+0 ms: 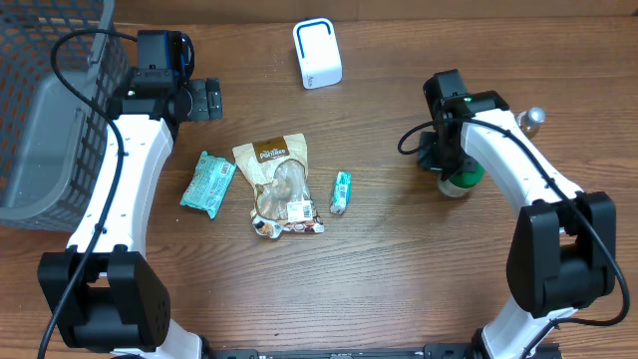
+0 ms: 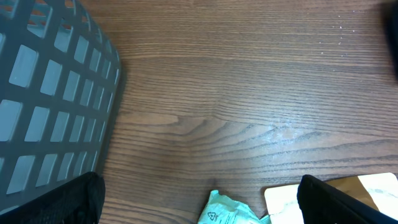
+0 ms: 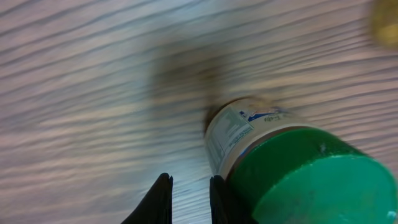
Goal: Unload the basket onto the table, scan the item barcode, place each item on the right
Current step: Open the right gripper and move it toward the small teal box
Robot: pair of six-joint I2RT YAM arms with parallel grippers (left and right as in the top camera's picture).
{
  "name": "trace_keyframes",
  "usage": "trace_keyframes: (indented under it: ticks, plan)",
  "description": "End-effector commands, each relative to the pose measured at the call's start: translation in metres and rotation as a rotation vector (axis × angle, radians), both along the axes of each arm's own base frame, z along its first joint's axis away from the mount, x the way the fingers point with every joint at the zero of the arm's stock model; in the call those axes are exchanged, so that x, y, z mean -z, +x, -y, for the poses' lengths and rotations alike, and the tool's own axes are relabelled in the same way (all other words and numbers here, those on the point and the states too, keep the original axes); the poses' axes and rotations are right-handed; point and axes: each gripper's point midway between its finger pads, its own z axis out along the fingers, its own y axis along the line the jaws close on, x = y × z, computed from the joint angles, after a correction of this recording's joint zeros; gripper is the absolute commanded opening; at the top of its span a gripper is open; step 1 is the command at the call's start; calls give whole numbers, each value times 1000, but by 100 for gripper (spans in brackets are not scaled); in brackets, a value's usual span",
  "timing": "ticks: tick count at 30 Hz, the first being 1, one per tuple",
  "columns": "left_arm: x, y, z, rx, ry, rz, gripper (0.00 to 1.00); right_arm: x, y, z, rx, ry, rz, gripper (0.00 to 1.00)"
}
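A jar with a green lid [image 3: 292, 168] and a printed label stands on the wooden table, also seen in the overhead view as the jar [image 1: 461, 179]. My right gripper [image 3: 190, 200] is just left of it. Its fingers stand close together with nothing between them, and the right finger is beside the jar's wall. The white barcode scanner [image 1: 317, 53] stands at the back centre. My left gripper [image 1: 204, 100] hovers open at the back left, above the top edge of a teal packet [image 2: 227, 211], holding nothing.
A brown snack bag [image 1: 278, 184], the teal packet [image 1: 208, 182] and a small teal sachet [image 1: 341, 191] lie mid-table. A grey mesh basket [image 1: 40, 120] fills the far left. A bottle with a silver cap [image 1: 531, 120] stands behind the right arm.
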Motion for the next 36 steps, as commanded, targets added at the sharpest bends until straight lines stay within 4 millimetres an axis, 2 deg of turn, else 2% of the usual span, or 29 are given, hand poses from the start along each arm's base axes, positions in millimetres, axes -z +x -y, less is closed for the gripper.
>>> trace_keyframes:
  ticks: [1, 10, 12, 14, 17, 19, 21, 24, 26, 27, 28, 29, 33, 36]
  plan:
    - [-17, 3, 1, 19, 15, 38, 99, -9, 6, 46, 63, -177, 35, 19]
    - [-16, 3, 1, 19, 15, 37, 100, -8, 2, 74, 136, -178, 18, 26]
    - [-17, 3, 1, 19, 15, 38, 100, -7, 2, 69, 137, -141, 15, 26]
    - [-17, 3, 1, 19, 15, 38, 100, -4, 6, 42, 123, 14, 13, 29]
    - [-17, 3, 1, 19, 15, 38, 100, -9, 16, -24, 59, 354, 29, 32]
    - [-17, 3, 1, 19, 15, 38, 100, -15, 21, -52, 17, 471, 47, 35]
    - [-17, 3, 1, 19, 15, 38, 100, -17, 24, -63, 3, 491, 61, 38]
    - [-17, 3, 1, 19, 15, 38, 100, -17, 21, -76, -13, 495, 54, 51]
    - [-17, 3, 1, 19, 15, 38, 100, -17, 17, -85, -34, 495, 40, 67]
    - [-17, 3, 1, 19, 15, 38, 100, -17, 16, -88, -42, 495, 38, 79]
    - [-17, 3, 1, 19, 15, 38, 100, -17, 14, -92, -53, 495, 36, 95]
    - [-17, 3, 1, 19, 15, 38, 100, -17, 13, -95, -60, 495, 34, 100]
    - [-17, 3, 1, 19, 15, 38, 99, -18, 10, -115, -87, 508, 37, 100]
    - [-17, 3, 1, 19, 15, 38, 99, -23, 5, -137, -129, 573, 25, 100]
